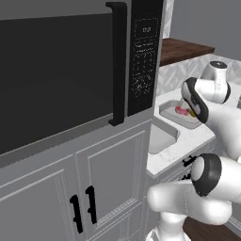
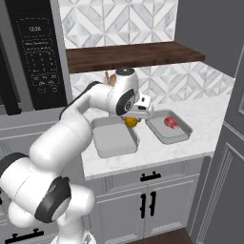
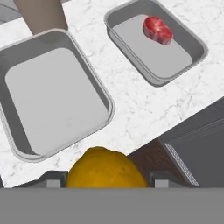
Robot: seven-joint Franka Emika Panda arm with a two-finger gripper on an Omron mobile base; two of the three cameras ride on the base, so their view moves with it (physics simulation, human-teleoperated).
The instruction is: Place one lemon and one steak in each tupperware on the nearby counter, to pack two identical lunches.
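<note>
Your end effector is clamped on a lemon; in the hand view the yellow fruit sits between the two finger tips at 6 o'clock, and in the right base view it hangs above the gap between the two trays. On the white marbled table the near tupperware, at 11 o'clock from the lemon in the hand view, looks bare. The far tupperware, up at 1 o'clock, holds a red steak near its far end and, as far as these views show, no lemon.

Either tray would take this lemon, so pick one and commit. The steak tray looks the tidier choice, since a lemon there would finish one lunch.

- Carry the fruit until it is over the open floor of that tray, toward 6 o'clock of the steak, not over the rim.
- Lower it close to the tray floor before you part the fingers; a lemon rolls, and a drop from height could send it over the low rim.
- Keep the wrist level as you descend so the fingers clear the raised rim.
- Release gently, then lift straight up.
</note>
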